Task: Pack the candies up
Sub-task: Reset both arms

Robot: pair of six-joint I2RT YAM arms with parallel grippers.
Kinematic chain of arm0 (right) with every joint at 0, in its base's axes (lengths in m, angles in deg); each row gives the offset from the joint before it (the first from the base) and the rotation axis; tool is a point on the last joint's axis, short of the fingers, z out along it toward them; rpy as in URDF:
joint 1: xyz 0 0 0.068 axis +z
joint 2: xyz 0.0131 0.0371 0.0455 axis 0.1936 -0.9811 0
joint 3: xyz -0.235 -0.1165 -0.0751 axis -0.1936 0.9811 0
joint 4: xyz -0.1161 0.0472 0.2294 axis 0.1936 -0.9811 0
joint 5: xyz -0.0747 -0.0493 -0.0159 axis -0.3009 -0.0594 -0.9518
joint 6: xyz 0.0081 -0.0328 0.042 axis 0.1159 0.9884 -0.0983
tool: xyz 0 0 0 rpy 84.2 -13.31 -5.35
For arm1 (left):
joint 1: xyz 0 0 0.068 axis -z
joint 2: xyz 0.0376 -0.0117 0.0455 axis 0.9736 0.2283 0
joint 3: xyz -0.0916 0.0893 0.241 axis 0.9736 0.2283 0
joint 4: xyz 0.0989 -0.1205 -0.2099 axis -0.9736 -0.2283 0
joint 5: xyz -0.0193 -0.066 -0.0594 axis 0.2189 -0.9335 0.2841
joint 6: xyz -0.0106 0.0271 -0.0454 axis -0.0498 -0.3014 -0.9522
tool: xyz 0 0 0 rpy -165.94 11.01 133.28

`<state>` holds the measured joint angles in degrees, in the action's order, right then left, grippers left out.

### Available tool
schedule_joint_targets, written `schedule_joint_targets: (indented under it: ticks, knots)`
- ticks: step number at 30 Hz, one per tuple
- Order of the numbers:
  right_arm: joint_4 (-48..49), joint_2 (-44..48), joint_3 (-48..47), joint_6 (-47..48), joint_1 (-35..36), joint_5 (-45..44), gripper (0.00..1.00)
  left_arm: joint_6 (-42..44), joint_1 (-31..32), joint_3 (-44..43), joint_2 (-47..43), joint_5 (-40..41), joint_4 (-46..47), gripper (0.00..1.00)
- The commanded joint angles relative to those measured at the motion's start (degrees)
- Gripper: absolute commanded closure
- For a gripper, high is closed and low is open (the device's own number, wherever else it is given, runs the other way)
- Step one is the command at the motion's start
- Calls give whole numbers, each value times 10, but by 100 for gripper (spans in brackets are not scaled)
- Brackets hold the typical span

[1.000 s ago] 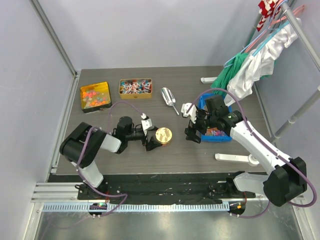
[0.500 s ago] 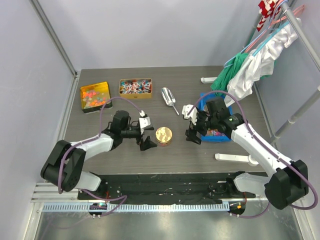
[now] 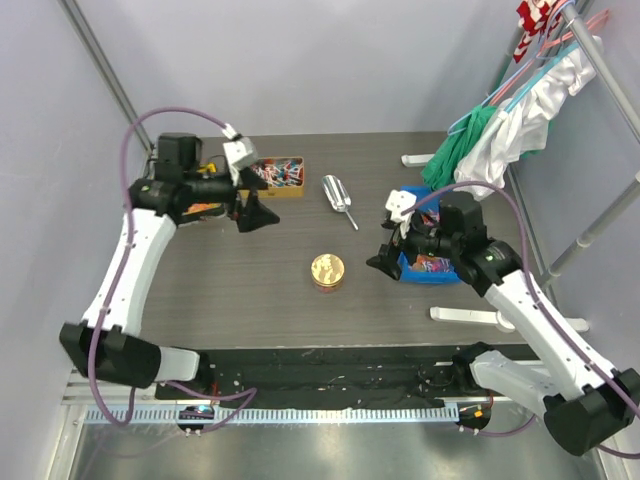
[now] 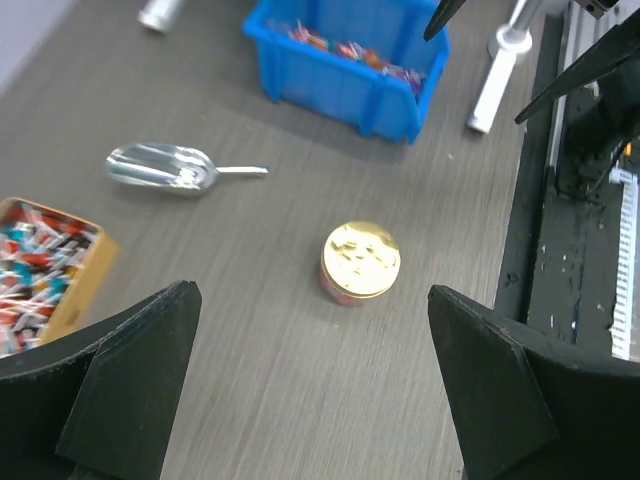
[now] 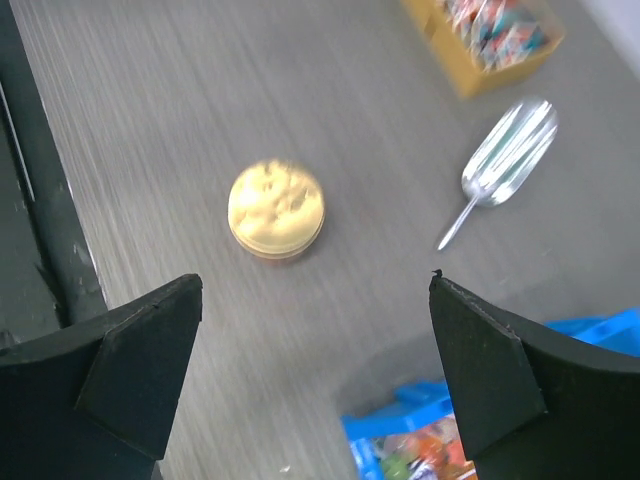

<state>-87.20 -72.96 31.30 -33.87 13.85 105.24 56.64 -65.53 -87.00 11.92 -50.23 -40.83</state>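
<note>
Tin (image 3: 327, 270): mid-table, well apart from scoop (image 3: 338, 197) and bin (image 3: 425, 276).
Left gripper (image 3: 248, 195): jaws spread, empty, near candies (image 3: 272, 175).
Right gripper (image 3: 392, 235): jaws spread, empty, at bin's left rim.

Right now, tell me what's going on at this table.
Nothing is being held. The left end effector hovers open near the yellow box of wrapped candies. The right end effector hovers open beside the blue bin, which holds more candies. Between them a gold-lidded round tin stands on the table, lid on. A metal scoop lies untouched behind it.
</note>
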Motion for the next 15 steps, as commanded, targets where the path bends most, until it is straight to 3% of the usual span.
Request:
schedule_joint_targets:
  ticks: [1, 5, 10, 15]
  knots:
    - [-3, 39, -104, -39, 0, 27, 0, -67, -15, -59, -100, -28, -74, 0]
    - [-81, 48, -183, -38, -1, 33, 0, -161, -15, -52, -164, -52, -2, 0]
    - [-120, 77, -237, -43, -1, 65, 0, -180, -15, -104, -186, -71, -19, 0]
    - [-129, 90, -233, -45, 0, 54, 0, -180, -15, -106, -196, -68, -26, 0]
